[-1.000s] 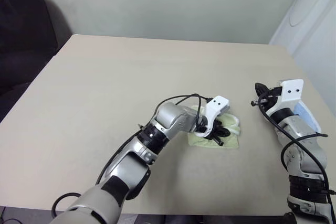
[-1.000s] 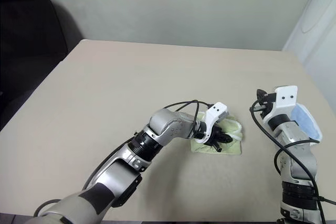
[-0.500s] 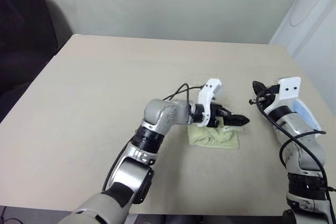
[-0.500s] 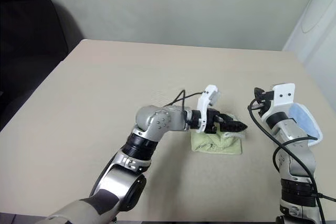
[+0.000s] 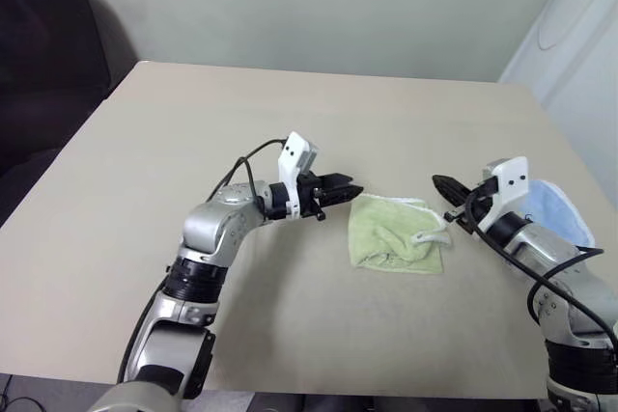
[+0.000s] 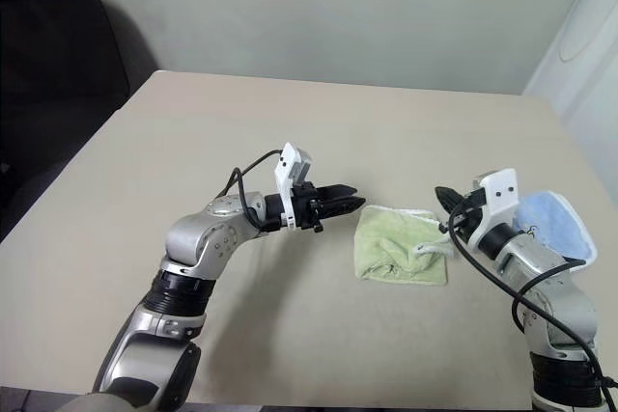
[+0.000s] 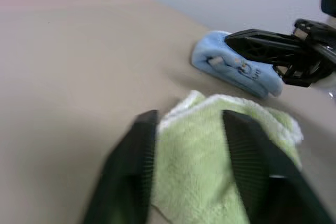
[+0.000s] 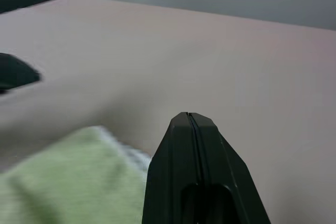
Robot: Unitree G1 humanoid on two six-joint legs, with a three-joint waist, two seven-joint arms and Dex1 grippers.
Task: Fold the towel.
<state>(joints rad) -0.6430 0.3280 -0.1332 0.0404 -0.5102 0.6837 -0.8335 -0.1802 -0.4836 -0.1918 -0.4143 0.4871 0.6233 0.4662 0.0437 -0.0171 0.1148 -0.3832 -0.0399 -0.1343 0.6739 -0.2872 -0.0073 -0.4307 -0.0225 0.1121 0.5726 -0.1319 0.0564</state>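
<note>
While the towel (image 5: 394, 233) lies in a compact, lumpy bundle on the table (image 5: 290, 123), you have it between the two pincers — just off the tips of the left gripper (image 5: 346, 190) and just ahead of the right gripper (image 5: 442, 183), touching neither. Your left fingers stand apart with nothing between them; your right fingers are pressed together, empty. A blue cloth (image 6: 552, 221) sits behind the right gripper, well clear of the job. Judging by the shape, the towel is already doubled over, but its upper layer is wrinkled and one white-edged corner curls up — so squaring and flattening look like what remains.
</note>
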